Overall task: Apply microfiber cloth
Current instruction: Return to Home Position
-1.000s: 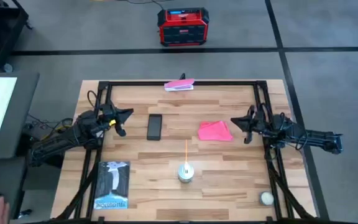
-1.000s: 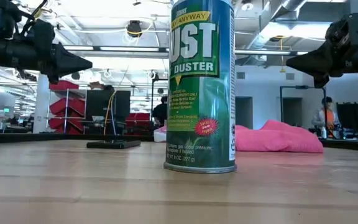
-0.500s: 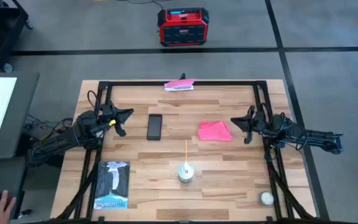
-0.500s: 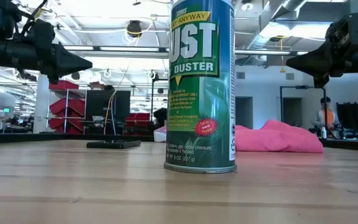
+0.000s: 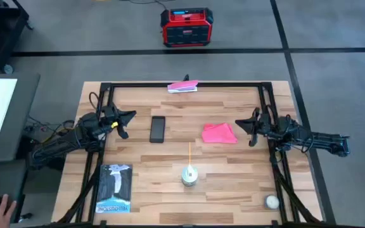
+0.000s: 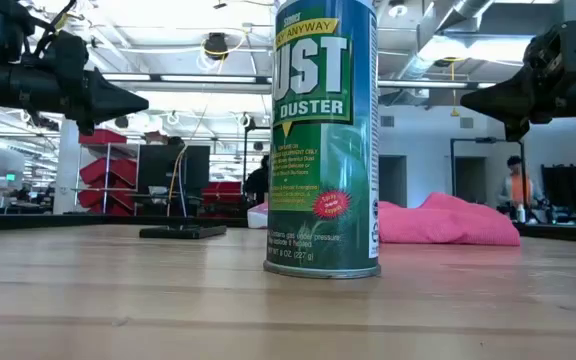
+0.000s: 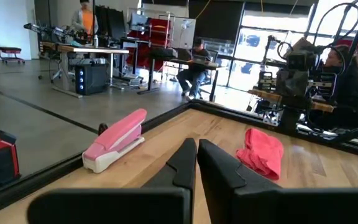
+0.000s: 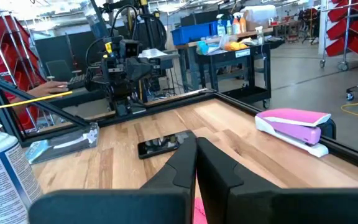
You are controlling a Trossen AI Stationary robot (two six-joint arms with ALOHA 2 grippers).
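The microfiber cloth (image 5: 219, 133) lies loose on the counter (image 5: 233, 171) just right of the middle, so wiping looks done, while the left gripper (image 5: 132, 116) and right gripper (image 5: 238, 124) sit at the sides, fingers pressed together.

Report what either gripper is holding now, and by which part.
Nothing is held. The left gripper and right gripper are both shut and empty; the microfiber cloth lies free on the table.

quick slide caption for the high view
Both shut, left gripper and right gripper sit at opposite sides; microfiber cloth lies apart from black phone.
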